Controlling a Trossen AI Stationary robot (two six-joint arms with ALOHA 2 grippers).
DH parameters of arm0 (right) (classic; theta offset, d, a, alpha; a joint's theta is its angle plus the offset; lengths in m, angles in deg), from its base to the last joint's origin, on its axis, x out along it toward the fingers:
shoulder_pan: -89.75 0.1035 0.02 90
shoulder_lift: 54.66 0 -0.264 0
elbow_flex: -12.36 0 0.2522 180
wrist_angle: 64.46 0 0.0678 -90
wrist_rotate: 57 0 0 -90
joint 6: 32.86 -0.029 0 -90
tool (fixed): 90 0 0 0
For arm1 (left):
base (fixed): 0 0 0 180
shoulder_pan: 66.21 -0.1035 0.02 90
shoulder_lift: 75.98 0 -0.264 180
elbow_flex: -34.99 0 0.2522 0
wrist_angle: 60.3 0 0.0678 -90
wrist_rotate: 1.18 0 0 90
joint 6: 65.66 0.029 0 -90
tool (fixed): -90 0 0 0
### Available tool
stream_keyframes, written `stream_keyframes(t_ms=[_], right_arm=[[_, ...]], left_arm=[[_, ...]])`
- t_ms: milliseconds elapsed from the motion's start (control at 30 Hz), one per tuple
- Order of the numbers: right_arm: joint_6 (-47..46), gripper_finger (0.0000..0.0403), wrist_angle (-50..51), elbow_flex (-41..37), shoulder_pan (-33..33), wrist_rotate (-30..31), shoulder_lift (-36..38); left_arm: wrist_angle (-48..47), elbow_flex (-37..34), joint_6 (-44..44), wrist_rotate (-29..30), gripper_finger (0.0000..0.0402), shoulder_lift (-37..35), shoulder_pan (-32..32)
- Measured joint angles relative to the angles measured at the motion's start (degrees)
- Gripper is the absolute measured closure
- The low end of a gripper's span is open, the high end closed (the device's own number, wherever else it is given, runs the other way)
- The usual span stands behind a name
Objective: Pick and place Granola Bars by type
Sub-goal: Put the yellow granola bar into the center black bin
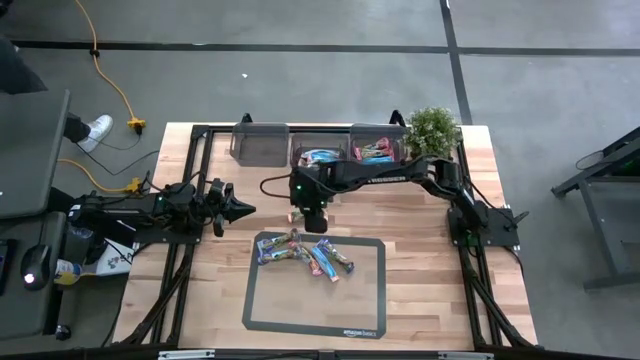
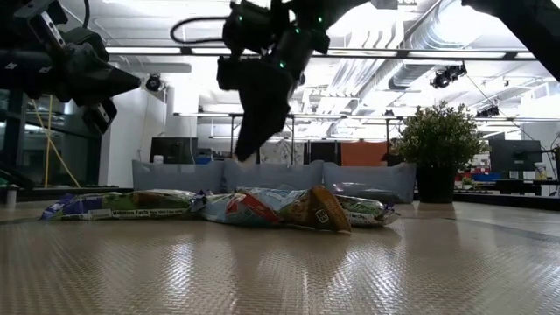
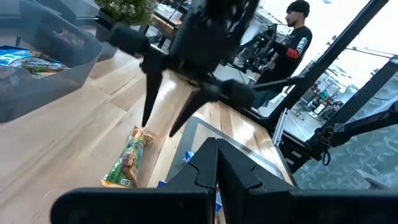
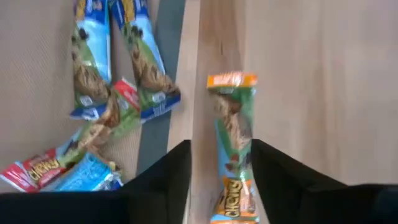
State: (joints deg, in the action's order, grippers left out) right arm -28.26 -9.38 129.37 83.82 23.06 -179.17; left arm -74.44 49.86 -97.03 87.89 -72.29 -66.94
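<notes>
- Granola Bars (image 1: 305, 255): heap on the dark mat (image 1: 365, 300) at counter centre; more sorted in the clear bins (image 1: 325, 150) at 12 o'clock.
- Green-and-orange bar (image 4: 233, 146): alone on bare wood (image 1: 420, 220), just off the mat's 12 o'clock edge.
- Handling: probably light, pliable, slick foil; pinch mid-length across the narrow width.
- Right end effector (image 4: 221, 165): part-open, straddling that bar, holding nothing.
- Left end effector (image 1: 243, 209): shut, empty, at 9 o'clock.
- Hidden: bars lowest in the heap.

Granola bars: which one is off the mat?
The green-and-orange bar lying alone on bare wood beside the mat's edge, between the right gripper's open fingers. The other loose bars lie piled on the mat.
</notes>
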Motion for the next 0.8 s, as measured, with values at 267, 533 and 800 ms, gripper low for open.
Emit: stream_keyframes(t_ms=[267, 533, 800], right_arm=[[3.7, 0.0197, -2.3, -4.9, -0.1, 0.7, -0.1], [9.6, 0.0196, -5.7, -6.0, -0.2, 3.1, -0.1], [9.5, 0.0196, -10.7, -6.0, -0.5, 3.3, -0.6]], left_arm=[[0.1, 0.0, 0.0, 0.0, 0.0401, 0.0, 0.0], [0.1, 0.0, 0.0, 0.0, 0.0401, 0.0, 0.0], [0.1, 0.0, 0.0, 0.0, 0.0401, 0.0, 0.0]])
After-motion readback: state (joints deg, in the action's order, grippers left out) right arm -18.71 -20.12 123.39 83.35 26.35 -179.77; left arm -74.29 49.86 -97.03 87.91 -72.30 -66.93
